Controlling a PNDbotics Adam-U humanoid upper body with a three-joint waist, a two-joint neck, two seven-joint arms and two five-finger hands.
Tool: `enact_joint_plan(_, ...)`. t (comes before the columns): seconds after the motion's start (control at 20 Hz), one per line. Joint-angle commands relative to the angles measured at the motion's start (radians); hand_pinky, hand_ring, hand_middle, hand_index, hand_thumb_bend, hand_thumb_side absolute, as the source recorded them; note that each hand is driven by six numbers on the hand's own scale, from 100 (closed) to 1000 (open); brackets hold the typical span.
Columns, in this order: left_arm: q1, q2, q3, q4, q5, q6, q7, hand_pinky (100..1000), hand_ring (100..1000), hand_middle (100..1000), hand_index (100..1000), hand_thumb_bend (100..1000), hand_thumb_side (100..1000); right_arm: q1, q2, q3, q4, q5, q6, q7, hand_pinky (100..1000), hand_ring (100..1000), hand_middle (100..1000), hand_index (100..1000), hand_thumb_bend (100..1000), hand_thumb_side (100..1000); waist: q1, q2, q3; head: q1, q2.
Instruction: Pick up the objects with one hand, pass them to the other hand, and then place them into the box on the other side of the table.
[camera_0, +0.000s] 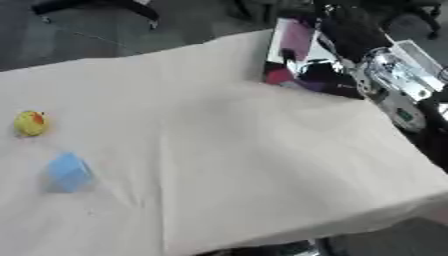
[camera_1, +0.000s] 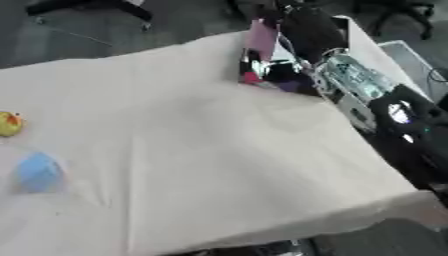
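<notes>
A small yellow duck toy (camera_0: 31, 123) lies on the cream cloth near the table's left edge. Just in front of it sits a light blue block (camera_0: 68, 172). At the far right corner stands the box (camera_0: 293, 40), with dark sides patterned red and purple. My right arm (camera_0: 389, 70), black and silver, comes in from the right edge and stretches over the box. My right hand (camera_0: 348, 25) is the blurred black end above the box's far side. I cannot make out anything held in it. The left hand does not show.
The cream cloth (camera_0: 262, 150) covers the whole table, with creases down its left half. The table's front edge runs along the bottom right, with dark floor beyond it. Chair legs (camera_0: 131, 7) stand on the floor at the far left.
</notes>
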Motion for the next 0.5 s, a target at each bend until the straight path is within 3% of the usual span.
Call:
enact_joint_plan(0.05,0.001,0.027,0.054,-0.093,0.082,0.019,-0.021,681,673,645,822,100,790,-0.01,-0.06,-0.055,0.073,-0.026,0.111,-0.016,514,788,1000,302,161,650,-0.007,-0.004,0.027,-0.07,-0.029)
enact_joint_plan(0.15,0.013,0.016,0.071,-0.113,0.095,0.039,-0.021,681,673,645,823,100,790,-0.017,-0.063,-0.083,0.152,-0.056,0.155,-0.047,466,791,1000,322,261,615,-0.012,0.003,0.056,-0.108,-0.037)
enact_joint_plan(0.25,0.027,0.004,0.084,-0.126,0.095,0.06,-0.021,681,673,645,823,100,794,-0.03,-0.06,-0.106,0.242,-0.108,0.193,-0.097,435,796,1000,403,433,638,-0.017,0.008,0.076,-0.139,-0.039)
enact_joint_plan(0.35,0.04,-0.002,0.096,-0.133,0.091,0.077,-0.021,680,672,644,823,100,795,-0.038,-0.059,-0.113,0.323,-0.171,0.209,-0.152,447,809,1000,609,621,753,-0.02,0.011,0.087,-0.158,-0.038)
enact_joint_plan(0.4,0.045,-0.004,0.102,-0.133,0.089,0.084,-0.021,680,672,646,823,100,795,-0.038,-0.058,-0.113,0.359,-0.198,0.214,-0.174,455,810,1000,657,747,696,-0.022,0.012,0.09,-0.166,-0.038)
enact_joint_plan(0.45,0.049,-0.007,0.108,-0.132,0.087,0.092,-0.021,680,671,644,823,100,796,-0.038,-0.055,-0.112,0.392,-0.223,0.217,-0.195,454,808,1000,685,849,878,-0.024,0.013,0.093,-0.172,-0.039)
enact_joint_plan(0.5,0.052,-0.01,0.113,-0.129,0.084,0.1,-0.021,680,671,644,823,100,797,-0.036,-0.052,-0.111,0.42,-0.242,0.219,-0.218,464,807,1000,696,894,905,-0.026,0.013,0.095,-0.176,-0.04)
